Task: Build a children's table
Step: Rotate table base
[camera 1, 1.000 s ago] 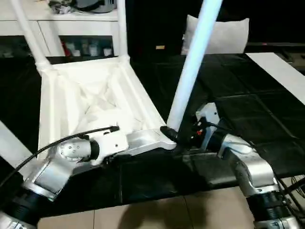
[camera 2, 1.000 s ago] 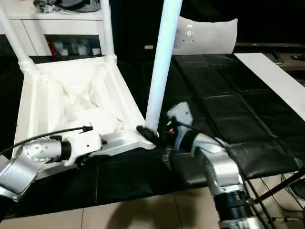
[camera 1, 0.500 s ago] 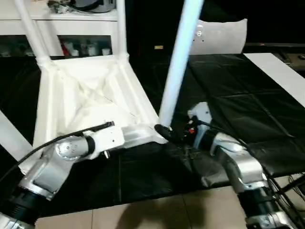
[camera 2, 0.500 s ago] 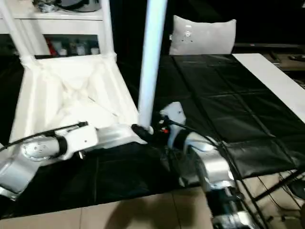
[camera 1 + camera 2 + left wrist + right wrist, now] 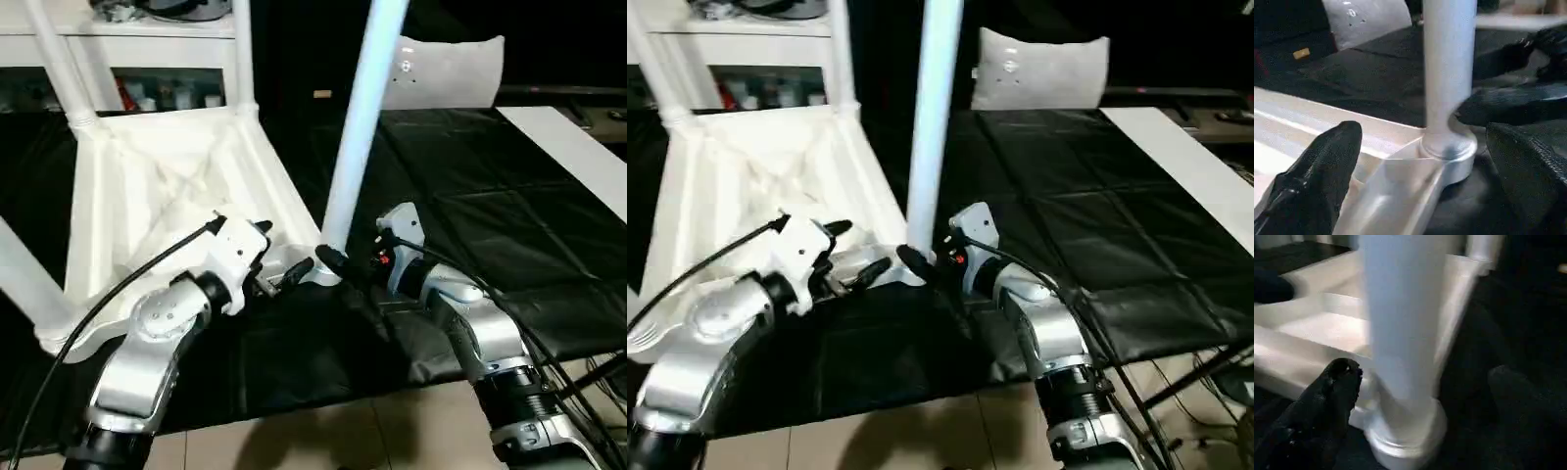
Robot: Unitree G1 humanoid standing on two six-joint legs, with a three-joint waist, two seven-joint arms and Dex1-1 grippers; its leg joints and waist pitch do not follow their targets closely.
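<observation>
Your children's table lies upside down on the black-covered counter, ribbed underside facing up, with legs standing in its corner sockets. The nearest leg rises from the near right-hand corner socket, tilted a little to the right. Your left end effector sits just beside that socket, its two black fingers spread apart with the table's rim between them, holding nothing. Your right end effector is at the base of the same leg from the other side; its fingers stand apart on either side of the leg, and you cannot tell from here whether they touch it. Behind the table stands a white cabinet, and a grey cushion lies at the counter's far edge.
</observation>
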